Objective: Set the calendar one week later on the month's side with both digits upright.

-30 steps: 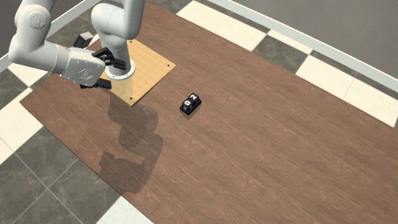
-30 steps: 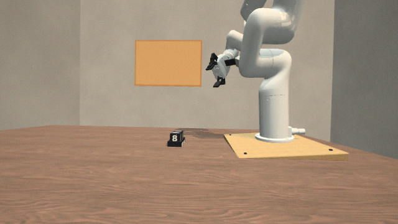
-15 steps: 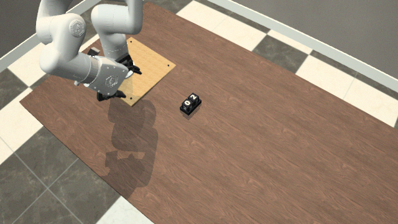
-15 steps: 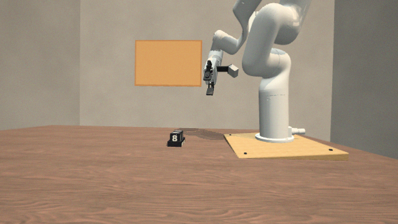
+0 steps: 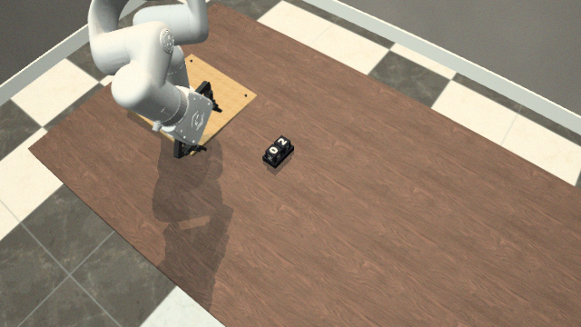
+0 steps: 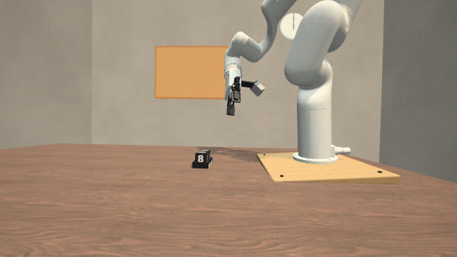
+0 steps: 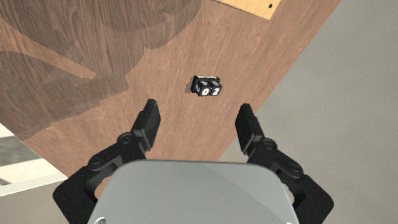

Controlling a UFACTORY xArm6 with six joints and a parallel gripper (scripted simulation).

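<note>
Calendar Sits on Brown Wood While Our Open Gripper Hangs Above

We have a brown wood-grain table [image 5: 386,204] [image 6: 178,207] [image 7: 185,120] with the black calendar tray [image 5: 276,166] [image 6: 201,165] [image 7: 194,86] resting on it, out in front of our arm's yellowish mounting board [image 5: 231,97] [image 6: 335,173] [image 7: 250,6]. Two black cubes stand side by side in the tray: the 0 cube [image 5: 272,150] [image 7: 205,91] and the 2 cube [image 5: 283,141] [image 7: 216,91], their white digits seen from above. The exterior view shows an 8 on the end of the pair.

Our gripper [image 5: 211,129] [image 6: 233,107] [image 7: 198,111] is up in the air, well apart from the calendar, its jaws wide apart with nothing between them. Our arm casts a dark shadow [image 5: 192,195] [image 7: 65,55] across the wood.

Around us, the floor [image 5: 59,245] is laid in cream and dark grey tiles, with a pale skirting board [image 5: 408,54] along the walls. On the grey-beige back wall [image 6: 125,121] we see an orange panel [image 6: 191,72] and a round white disc [image 6: 288,26], partly behind our arm.
</note>
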